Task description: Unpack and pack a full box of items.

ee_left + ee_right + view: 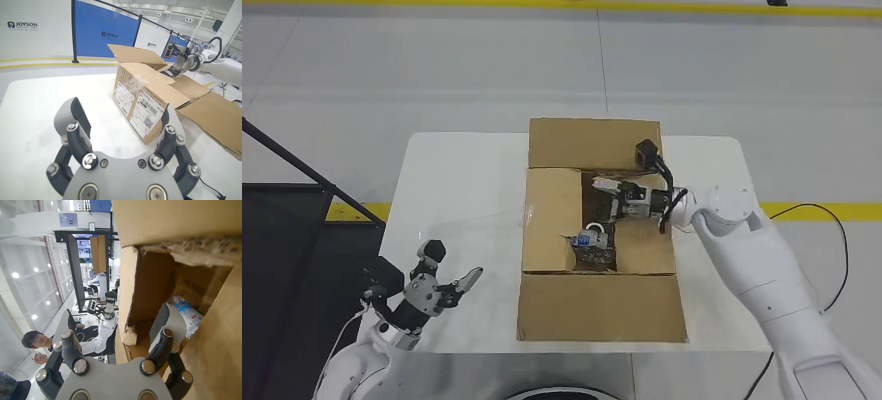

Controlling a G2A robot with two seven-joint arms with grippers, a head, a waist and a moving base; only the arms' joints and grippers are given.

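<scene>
Cardboard box sat mid-table with its flaps open. The near flap was splayed flat and one side flap lay partly over the opening.

Right gripper was at the opening, spread wide, holding nothing. One finger was inside the box. In the wrist view the other finger showed beyond a torn flap edge.

Pack lay low in the box, just past the inner finger. It had white-and-blue print under clear film.

My read on handling:
- It looked light, soft and crinkly.
- The film was likely slippery and would give under a squeeze.
- Best hold was across the bulk of the pack, not a loose film end, with moderate force.
- Contents couldn't be made out, so fragility was unknown.

Top view showed something dark touching the pack; I couldn't identify it.

Access was tight. The overhanging flap narrowed the opening, and a finger could snag on the cardboard.

Left gripper hung over bare table near the box's labelled corner, well apart from the opening, spread wide and empty.
</scene>
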